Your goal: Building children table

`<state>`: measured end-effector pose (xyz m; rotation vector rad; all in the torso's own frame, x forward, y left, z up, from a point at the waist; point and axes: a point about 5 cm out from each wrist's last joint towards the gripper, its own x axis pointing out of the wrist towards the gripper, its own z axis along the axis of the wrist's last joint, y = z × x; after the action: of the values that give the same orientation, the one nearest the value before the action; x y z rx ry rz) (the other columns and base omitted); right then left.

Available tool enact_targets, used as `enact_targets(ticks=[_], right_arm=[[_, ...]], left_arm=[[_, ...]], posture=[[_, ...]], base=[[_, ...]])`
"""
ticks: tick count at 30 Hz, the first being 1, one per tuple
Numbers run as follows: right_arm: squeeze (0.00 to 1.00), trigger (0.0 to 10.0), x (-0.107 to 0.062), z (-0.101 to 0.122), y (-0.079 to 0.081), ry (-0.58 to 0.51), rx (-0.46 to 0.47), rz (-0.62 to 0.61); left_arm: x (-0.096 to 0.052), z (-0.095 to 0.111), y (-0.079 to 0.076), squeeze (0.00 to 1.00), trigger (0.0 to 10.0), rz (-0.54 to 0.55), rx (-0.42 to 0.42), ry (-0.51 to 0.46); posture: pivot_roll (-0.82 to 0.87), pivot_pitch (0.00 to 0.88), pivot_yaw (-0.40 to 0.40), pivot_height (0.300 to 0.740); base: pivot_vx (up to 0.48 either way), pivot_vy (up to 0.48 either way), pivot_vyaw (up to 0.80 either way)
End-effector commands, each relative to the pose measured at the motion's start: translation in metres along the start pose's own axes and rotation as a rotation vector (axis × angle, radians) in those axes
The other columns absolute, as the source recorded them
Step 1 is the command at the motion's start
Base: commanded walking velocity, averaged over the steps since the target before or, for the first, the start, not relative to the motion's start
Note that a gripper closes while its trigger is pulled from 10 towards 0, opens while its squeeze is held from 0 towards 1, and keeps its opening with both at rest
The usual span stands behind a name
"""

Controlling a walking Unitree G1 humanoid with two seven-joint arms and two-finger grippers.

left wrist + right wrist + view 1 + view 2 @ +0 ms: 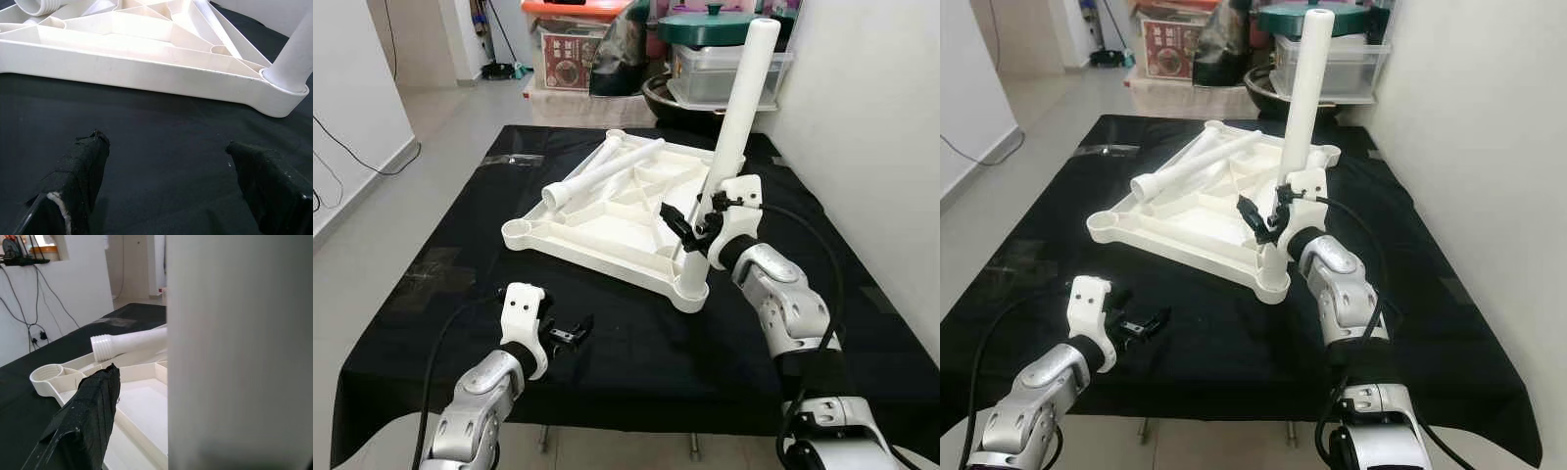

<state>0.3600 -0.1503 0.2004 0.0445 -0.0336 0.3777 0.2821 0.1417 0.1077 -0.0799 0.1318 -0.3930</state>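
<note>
A white plastic tabletop (570, 238) lies upside down on the black-covered table (636, 343). One white leg (740, 108) stands upright in its near right corner socket (691, 287). My right gripper (691, 229) is at the lower part of that leg. In the right wrist view one finger (90, 416) stands off the leg (234, 352) with a gap, and the other is hidden behind it. Three loose legs (603, 172) lie across the tabletop. My left gripper (570, 333) hovers open low over the cloth near the front edge, short of the tabletop's rim (146, 73).
Plastic storage boxes (570, 49) and a green-lidded pot (710, 24) stand behind the table. A white wall (871, 117) runs close along the right side. Open floor (372, 225) lies to the left. An empty corner socket (519, 233) faces the near left.
</note>
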Motion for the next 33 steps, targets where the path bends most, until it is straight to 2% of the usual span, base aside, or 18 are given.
enact_targets(ticks=[1,2,4,6,12,14,15,16,18,19,21,23,24,25,28,30,31,33], right_arm=[[0.0,10.0,-0.002,-0.006,0.003,0.016,0.014,0.008],[0.0,10.0,-0.004,-0.008,0.0,0.02,0.024,-0.007],[1.0,10.0,-0.011,-0.009,-0.01,0.004,0.041,-0.091],[1.0,10.0,-0.021,-0.009,-0.012,-0.02,0.039,-0.128],[1.0,10.0,-0.029,-0.009,-0.007,-0.034,0.038,-0.135],[1.0,10.0,-0.037,-0.007,-0.001,-0.041,0.04,-0.127],[1.0,10.0,-0.046,-0.005,0.009,-0.051,0.04,-0.108],[1.0,10.0,-0.046,-0.005,0.009,-0.051,0.04,-0.108],[1.0,10.0,-0.069,-0.011,0.042,0.026,0.031,0.118],[1.0,10.0,-0.083,-0.021,0.055,0.102,-0.008,0.273],[1.0,10.0,-0.1,-0.036,0.064,0.212,-0.063,0.448],[1.0,10.0,-0.107,-0.04,0.059,0.271,-0.09,0.505],[1.0,10.0,-0.107,-0.04,0.059,0.271,-0.09,0.505],[1.0,10.0,-0.106,-0.039,0.051,0.279,-0.104,0.505],[1.0,10.0,-0.104,-0.038,0.049,0.276,-0.117,0.5],[1.0,10.0,-0.08,-0.029,0.044,0.198,-0.115,0.418],[1.0,10.0,-0.08,-0.029,0.044,0.198,-0.115,0.418],[1.0,10.0,-0.057,-0.02,0.045,0.124,-0.061,0.299]], left_arm=[[-0.001,-0.002,-0.003,0.0,10.0,-0.003,-0.002,0.004],[-0.001,-0.003,-0.003,0.0,10.0,-0.008,0.0,0.009],[-0.001,-0.002,-0.002,0.0,10.0,-0.013,0.004,0.012],[-0.001,-0.001,0.0,0.0,10.0,-0.012,0.006,0.011],[-0.002,-0.002,0.001,0.0,10.0,-0.01,0.005,0.012],[-0.003,-0.003,-0.001,0.0,10.0,-0.011,0.002,0.015],[-0.004,-0.004,-0.002,0.0,10.0,-0.013,-0.002,0.019],[-0.004,-0.004,-0.002,0.0,10.0,-0.013,-0.002,0.019],[-0.007,-0.007,-0.002,0.0,10.0,-0.012,-0.008,0.028],[-0.008,-0.007,-0.001,0.0,10.0,-0.01,-0.009,0.031],[-0.007,-0.007,0.0,0.0,10.0,-0.008,-0.007,0.032],[-0.007,-0.007,0.001,0.0,10.0,-0.008,-0.005,0.031],[-0.007,-0.007,0.001,0.0,10.0,-0.008,-0.005,0.031],[-0.006,-0.006,0.001,0.0,10.0,-0.01,-0.005,0.029],[-0.006,-0.006,0.001,0.0,10.0,-0.01,-0.005,0.029],[-0.004,-0.005,0.001,0.0,10.0,-0.011,-0.003,0.026],[-0.004,-0.005,0.001,0.0,10.0,-0.011,-0.003,0.026],[-0.003,-0.004,0.0,0.0,10.0,-0.011,-0.001,0.023]], posture=[[0.04,0.0,-0.052,0.74],[0.03,0.0,-0.048,0.74],[0.02,0.0,-0.046,0.74],[0.02,0.0,-0.046,0.74],[0.02,0.0,-0.045,0.74],[0.01,0.0,-0.045,0.74],[0.0,0.0,-0.043,0.74],[0.0,0.0,-0.043,0.74],[0.0,0.0,-0.041,0.74],[-0.01,0.0,-0.037,0.74],[-0.01,0.0,-0.035,0.74],[-0.01,0.0,-0.032,0.74],[-0.01,0.0,-0.032,0.74],[-0.01,0.0,-0.032,0.74],[-0.01,0.0,-0.032,0.74],[0.0,0.0,-0.032,0.74],[0.0,0.0,-0.032,0.74],[0.02,0.0,-0.041,0.74]], base=[[0.0,0.0,0.0],[0.0,0.0,0.0],[0.0,0.0,0.0],[0.0,0.0,0.0],[0.0,0.0,0.0],[0.0,0.0,0.0],[0.0,0.0,0.0],[0.0,0.0,0.0],[0.0,0.0,0.0],[0.0,0.0,0.0],[0.0,0.0,0.0],[0.0,0.0,0.0],[0.0,0.0,0.0],[0.0,0.0,0.0],[0.0,0.0,0.0],[0.0,0.0,0.0],[0.0,0.0,0.0],[0.0,0.0,0.0]])
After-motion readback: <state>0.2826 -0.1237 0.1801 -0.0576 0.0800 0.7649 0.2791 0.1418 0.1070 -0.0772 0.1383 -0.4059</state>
